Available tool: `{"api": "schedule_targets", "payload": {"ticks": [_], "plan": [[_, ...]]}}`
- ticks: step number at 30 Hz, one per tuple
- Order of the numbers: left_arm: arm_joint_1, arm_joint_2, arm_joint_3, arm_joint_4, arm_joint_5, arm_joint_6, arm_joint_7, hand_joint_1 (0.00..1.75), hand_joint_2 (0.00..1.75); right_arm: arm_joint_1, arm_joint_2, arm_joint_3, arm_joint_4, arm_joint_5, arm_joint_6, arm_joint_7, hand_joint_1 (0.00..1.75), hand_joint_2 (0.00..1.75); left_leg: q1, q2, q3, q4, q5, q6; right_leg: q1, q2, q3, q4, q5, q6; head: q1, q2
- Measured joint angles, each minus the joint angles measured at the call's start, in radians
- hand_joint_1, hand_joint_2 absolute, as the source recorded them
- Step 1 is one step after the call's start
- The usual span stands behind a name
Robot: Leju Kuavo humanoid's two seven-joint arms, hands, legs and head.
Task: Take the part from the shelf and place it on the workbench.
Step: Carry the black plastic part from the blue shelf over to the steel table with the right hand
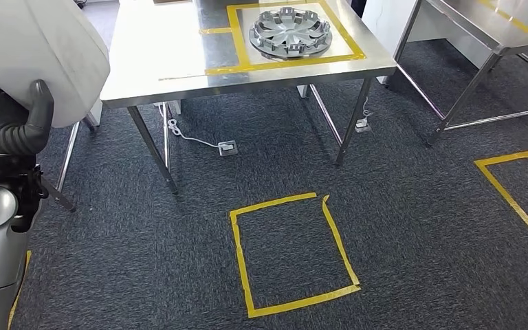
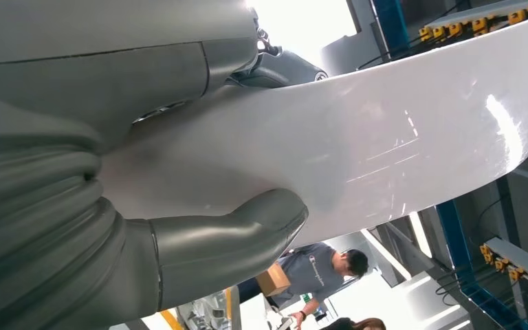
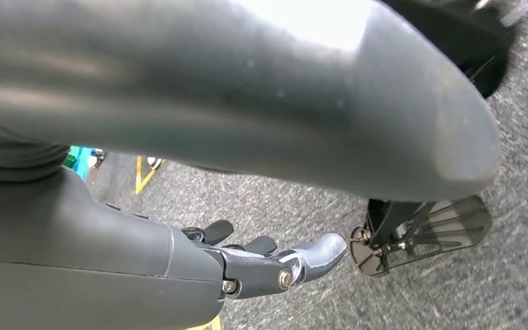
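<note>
Gripped against my left hand, the white part sits closest in the head view, raised at the left edge; ahead stands the steel workbench, its taped yellow outline already holding a grey wheel cover, with a taped square on the carpet between. Left wrist view: thumb and fingers clamp the part's glossy panel; a person stands beyond. Right wrist view: right hand hangs over carpet, holding nothing, fingers loosely apart. I judge pickup done; approach and set-down remain.
</note>
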Motion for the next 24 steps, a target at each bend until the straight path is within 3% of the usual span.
{"api": "schedule_targets", "payload": {"ticks": [1, 2, 4, 6, 9, 11, 12, 14, 15, 16, 17, 19, 20, 21, 24], "plan": [[0.004, 0.0, 0.0, 0.0, 0.001, 0.0, 0.0, 1.75, 1.75, 0.001, 0.0, 0.0, 0.0, 0.0, 0.001, 0.0, 0.0, 0.0, 0.0, -0.001, 0.006, 0.001, -0.007, -0.001, 0.0, 0.0, -0.017, 0.003, 0.022, 0.0, 0.0, 0.0], [0.009, 0.0, 0.0, -0.001, 0.002, 0.001, 0.0, 1.75, 1.75, 0.002, 0.0, 0.0, 0.0, 0.0, 0.001, 0.0, 0.0, 0.0, 0.0, -0.002, 0.015, 0.002, -0.014, -0.004, -0.001, 0.0, -0.011, -0.036, 0.063, -0.002, 0.001, 0.0], [0.02, 0.001, 0.002, -0.005, 0.004, 0.004, -0.001, 1.75, 1.75, 0.003, 0.0, 0.0, 0.0, 0.0, 0.002, 0.0, 0.0, 0.0, -0.001, -0.003, 0.031, 0.005, -0.032, -0.011, 0.0, 0.0, 0.042, -0.183, 0.157, -0.009, 0.002, 0.0], [0.028, 0.001, 0.004, -0.011, 0.004, 0.007, -0.002, 1.75, 1.75, 0.002, 0.0, 0.0, 0.001, 0.0, 0.002, 0.0, 0.0, 0.0, -0.005, -0.005, 0.037, 0.006, -0.047, -0.021, 0.003, 0.001, 0.081, -0.276, 0.188, -0.019, 0.004, 0.0], [0.035, 0.001, 0.007, -0.021, 0.003, 0.012, -0.003, 1.75, 1.75, 0.0, 0.0, 0.0, 0.001, 0.0, 0.002, 0.0, 0.0, 0.0, -0.004, -0.005, 0.049, -0.002, -0.058, -0.039, 0.003, 0.002, 0.092, -0.292, 0.174, -0.036, 0.005, 0.0], [0.037, 0.003, 0.009, -0.027, 0.002, 0.014, -0.004, 1.75, 1.75, 0.0, 0.0, 0.0, 0.001, 0.0, 0.002, 0.0, 0.0, 0.0, -0.002, -0.003, 0.039, 0.039, -0.082, -0.051, 0.0, 0.001, 0.108, -0.299, 0.168, -0.05, 0.003, 0.0], [0.039, 0.004, 0.009, -0.028, 0.001, 0.014, -0.004, 1.75, 1.75, 0.0, 0.0, 0.0, 0.001, 0.0, 0.002, 0.0, 0.0, 0.0, -0.001, -0.002, 0.015, 0.09, -0.104, -0.055, -0.001, 0.001, 0.115, -0.301, 0.164, -0.054, 0.002, 0.0], [0.043, 0.004, 0.01, -0.024, 0.001, 0.015, -0.004, 1.75, 1.75, -0.001, 0.0, 0.0, 0.001, 0.0, 0.002, 0.0, 0.0, 0.0, 0.0, -0.001, -0.072, 0.233, -0.152, -0.061, 0.0, 0.002, 0.126, -0.301, 0.154, -0.06, 0.001, 0.0], [0.044, 0.004, 0.009, -0.021, 0.001, 0.015, -0.004, 1.75, 1.75, -0.002, 0.0, 0.0, 0.001, 0.0, 0.001, 0.0, 0.0, 0.0, 0.0, 0.0, -0.109, 0.28, -0.156, -0.062, 0.0, 0.002, 0.132, -0.3, 0.147, -0.06, 0.001, 0.0], [0.045, 0.004, 0.009, -0.017, 0.001, 0.015, -0.004, 1.75, 1.75, -0.002, 0.0, 0.0, 0.001, 0.0, 0.0, 0.0, 0.0, 0.0, 0.001, 0.0, -0.13, 0.293, -0.139, -0.062, 0.0, 0.003, 0.141, -0.3, 0.14, -0.06, 0.001, 0.0], [0.042, 0.005, 0.009, -0.014, 0.001, 0.015, -0.004, 1.75, 1.75, -0.002, 0.0, 0.0, 0.001, 0.0, 0.0, -0.001, 0.0, 0.0, 0.001, 0.0, -0.128, 0.262, -0.1, -0.062, 0.0, 0.003, 0.152, -0.3, 0.133, -0.058, 0.001, 0.0], [0.036, 0.011, 0.01, -0.007, 0.004, 0.015, -0.004, 1.75, 1.75, -0.002, 0.0, 0.0, 0.001, 0.001, 0.003, -0.006, 0.0, 0.0, 0.001, 0.003, -0.084, 0.125, -0.003, -0.058, 0.001, 0.004, 0.173, -0.3, 0.115, -0.053, 0.001, 0.0], [0.034, 0.015, 0.012, -0.003, 0.008, 0.015, -0.004, 1.75, 1.75, -0.002, 0.0, 0.0, 0.001, 0.002, 0.007, -0.011, 0.0, 0.0, 0.0, 0.004, -0.061, 0.065, 0.025, -0.053, 0.003, 0.005, 0.179, -0.298, 0.107, -0.049, 0.001, 0.0], [0.034, 0.021, 0.014, -0.001, 0.013, 0.015, -0.006, 1.75, 1.75, -0.003, 0.0, 0.001, 0.001, 0.005, 0.011, -0.015, 0.0, 0.0, -0.002, 0.005, -0.046, 0.028, 0.035, -0.048, 0.004, 0.006, 0.182, -0.298, 0.101, -0.044, 0.001, 0.0], [0.045, 0.035, 0.025, 0.002, 0.027, 0.015, -0.015, 1.75, 1.75, -0.006, -0.004, 0.002, 0.001, 0.01, 0.022, -0.02, 0.0, 0.0, -0.004, 0.003, -0.033, 0.011, 0.022, -0.028, 0.004, 0.006, 0.187, -0.3, 0.088, -0.028, 0.003, 0.0]]}}
